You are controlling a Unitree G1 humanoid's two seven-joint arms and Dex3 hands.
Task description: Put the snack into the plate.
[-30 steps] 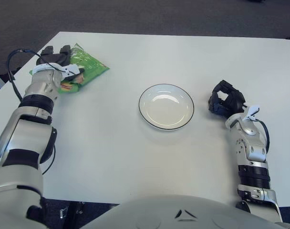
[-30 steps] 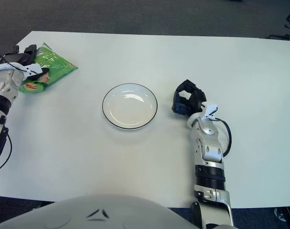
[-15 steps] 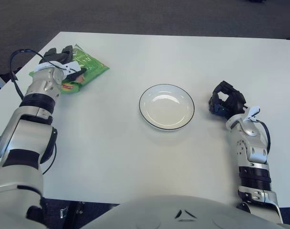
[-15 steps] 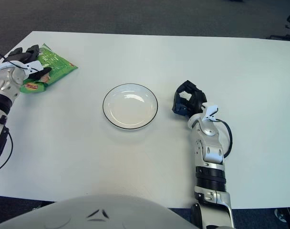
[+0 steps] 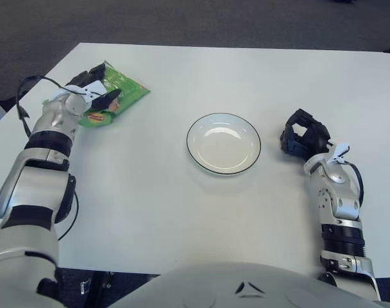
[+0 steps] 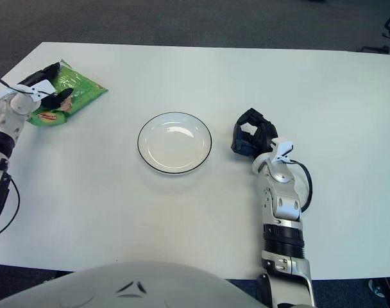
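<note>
A green snack bag [image 5: 121, 94] lies at the far left of the white table. My left hand [image 5: 92, 91] is over the bag's near end, with its dark fingers curled around the bag's edge. The empty white plate [image 5: 223, 143] with a dark rim sits in the middle of the table, well to the right of the bag. To the right of the plate is my right hand [image 5: 302, 138], fingers curled and holding nothing.
The white table [image 5: 182, 212] ends at a dark carpeted floor beyond its far edge. A black cable [image 5: 22, 102] loops off my left wrist near the table's left corner.
My left hand has shifted slightly right and closed around the bag, and the bag has moved a little with it. The right hand and the plate have stayed put.
</note>
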